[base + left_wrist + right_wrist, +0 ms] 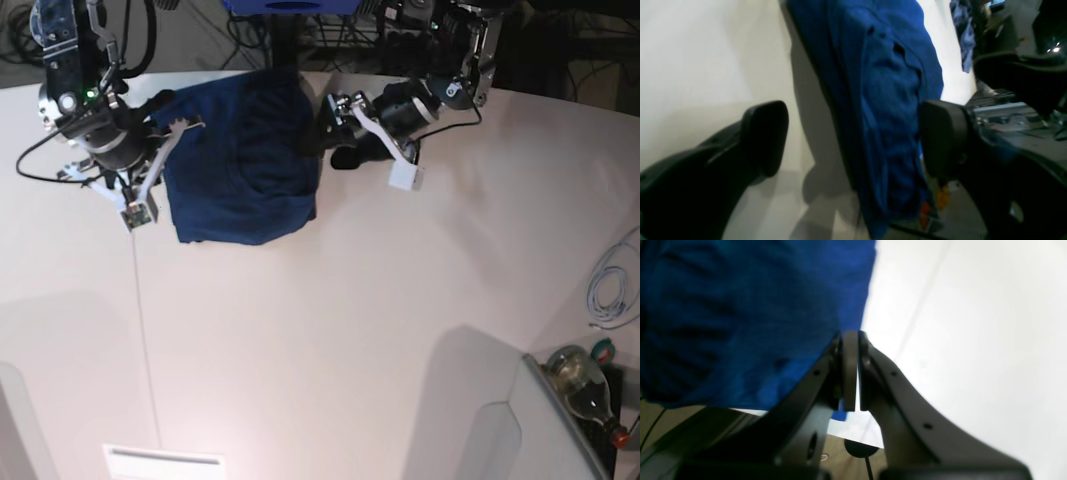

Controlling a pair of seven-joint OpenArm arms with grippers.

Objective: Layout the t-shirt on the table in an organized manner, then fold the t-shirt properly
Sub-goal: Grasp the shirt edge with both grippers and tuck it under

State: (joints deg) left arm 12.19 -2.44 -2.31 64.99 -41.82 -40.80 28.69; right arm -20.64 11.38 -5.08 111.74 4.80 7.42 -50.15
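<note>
**Navy shirt bunched at the far edge of the counter, one hand shut empty above it, the other spread wide**

The plain dark navy blue soft-fabric t-shirt (240, 165) lies in a folded, rumpled block near the far edge of the large white smooth counter (330, 330), between the two arms. Its near edge is fairly straight; its far part is creased, and the sleeves cannot be made out.

The right hand (850, 340), which appears on the left of the base view (170, 135), has its two dark fingers pressed together. In the right wrist view a sliver of blue cloth shows low between the fingers, and the shirt's edge (750, 320) runs right up to the fingertips, but this hand is shut empty above the shirt's side edge.

The left hand (853, 136), on the right of the base view (335, 130), stands spread wide. In the left wrist view one black finger pad (765, 136) sits over bare white counter (700, 60) and the other pad (942, 136) is at the opposite side of the shirt (873, 83), with the cloth lying between them and neither pad closed on it.

A thin dark seam line (145, 340) runs across the counter from beside the right hand toward the near edge. A glass bottle (585, 385) lies off the counter at the lower right corner of the base view.
</note>
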